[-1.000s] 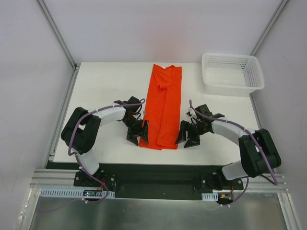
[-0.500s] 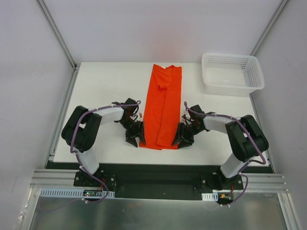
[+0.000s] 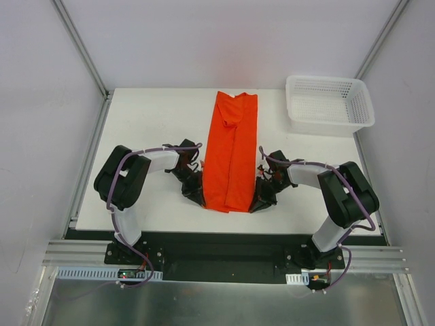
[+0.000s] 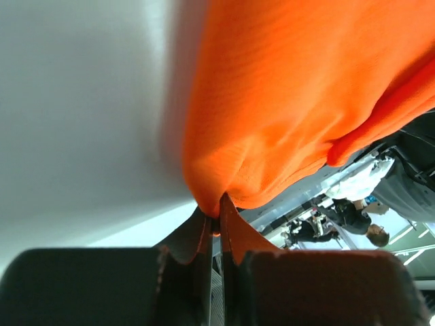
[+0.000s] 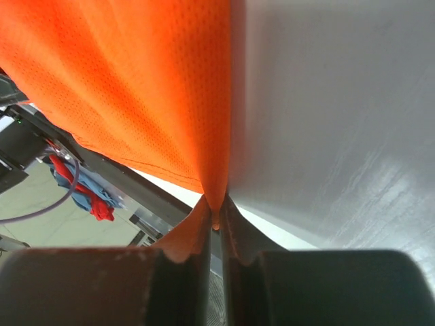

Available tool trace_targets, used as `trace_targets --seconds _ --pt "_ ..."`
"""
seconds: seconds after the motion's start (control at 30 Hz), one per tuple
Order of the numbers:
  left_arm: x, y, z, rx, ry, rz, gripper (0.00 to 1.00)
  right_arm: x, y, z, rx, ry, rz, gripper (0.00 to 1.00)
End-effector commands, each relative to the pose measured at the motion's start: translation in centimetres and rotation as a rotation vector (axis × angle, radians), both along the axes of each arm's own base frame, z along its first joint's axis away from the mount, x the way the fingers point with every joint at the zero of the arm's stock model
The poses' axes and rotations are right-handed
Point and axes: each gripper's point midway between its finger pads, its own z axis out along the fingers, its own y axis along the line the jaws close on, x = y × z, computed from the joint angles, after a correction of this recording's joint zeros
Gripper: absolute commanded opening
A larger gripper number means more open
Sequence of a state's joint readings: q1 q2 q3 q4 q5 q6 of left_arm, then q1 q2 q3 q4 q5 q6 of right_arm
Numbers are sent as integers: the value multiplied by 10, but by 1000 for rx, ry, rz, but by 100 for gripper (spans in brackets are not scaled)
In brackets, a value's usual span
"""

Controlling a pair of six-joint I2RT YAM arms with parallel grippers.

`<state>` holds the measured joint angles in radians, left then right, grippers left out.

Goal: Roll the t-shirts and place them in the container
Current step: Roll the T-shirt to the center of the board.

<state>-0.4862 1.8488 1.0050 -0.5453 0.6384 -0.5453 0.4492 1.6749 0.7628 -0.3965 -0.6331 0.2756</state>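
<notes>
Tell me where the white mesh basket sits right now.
In the top view, the white mesh basket sits at the far right corner of the table. It is apart from the orange-red t-shirt, to the right of its far end.

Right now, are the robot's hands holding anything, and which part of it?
Yes. Both are shut on the t-shirt: the left hand pinches its near left corner, and the right hand pinches its near right corner.
</notes>
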Motion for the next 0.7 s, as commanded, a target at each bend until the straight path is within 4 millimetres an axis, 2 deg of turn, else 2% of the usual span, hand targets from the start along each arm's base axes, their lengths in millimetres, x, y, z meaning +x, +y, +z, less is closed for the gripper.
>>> trace_targets --seconds 0.0,0.13,0.27,0.4,0.67 --pt "1 -20 18 -91 -16 -1 0 -3 -5 10 -8 -18 54 5" --pt "9 -30 41 -164 -67 -5 0 4 2 33 43 -53 80 3" --pt "13 -32 54 -194 -101 -9 0 9 3 45 63 -67 74 2" --pt "19 -28 59 -197 -125 6 0 14 -4 50 60 -71 50 1" --pt "47 -24 69 -206 -187 34 0 32 -5 55 77 -108 16 1"
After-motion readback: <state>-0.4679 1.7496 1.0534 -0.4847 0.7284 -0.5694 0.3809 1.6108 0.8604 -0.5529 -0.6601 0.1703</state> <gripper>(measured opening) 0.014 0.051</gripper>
